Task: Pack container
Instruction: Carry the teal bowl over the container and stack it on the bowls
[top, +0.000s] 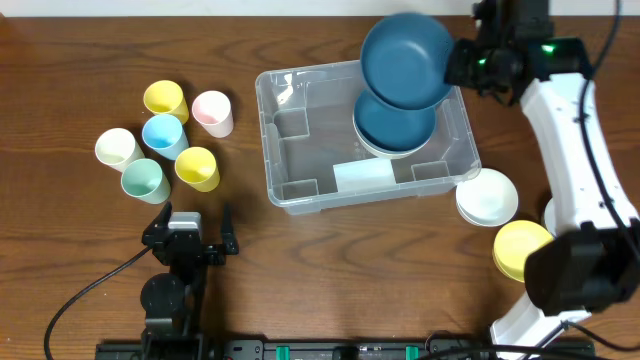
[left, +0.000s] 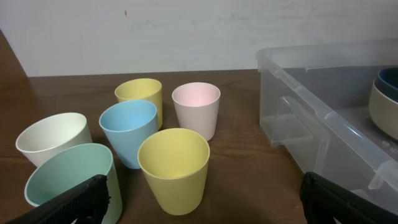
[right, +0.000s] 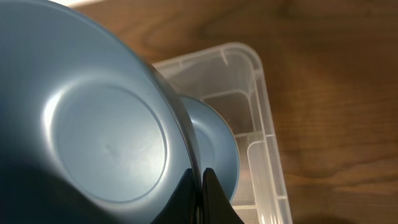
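The clear container (top: 300, 150) stands mid-table. Inside, at its right end, a blue bowl (top: 395, 125) sits nested in a cream bowl. My right gripper (top: 460, 62) is shut on the rim of a second blue bowl (top: 405, 60), held tilted above the container's far right corner. The right wrist view shows that held bowl (right: 93, 124) pinched between the fingers of the right gripper (right: 202, 186), with the container (right: 264, 124) below. My left gripper (top: 195, 222) is open near the front left, nothing between its fingers (left: 81, 199), facing the cups and the container's wall (left: 311, 106).
Several cups stand left of the container: a pink cup nearest, then yellow, blue, another yellow (left: 138, 96), green and white. A white bowl (top: 487, 196) and a yellow bowl (top: 520, 248) sit right of the container.
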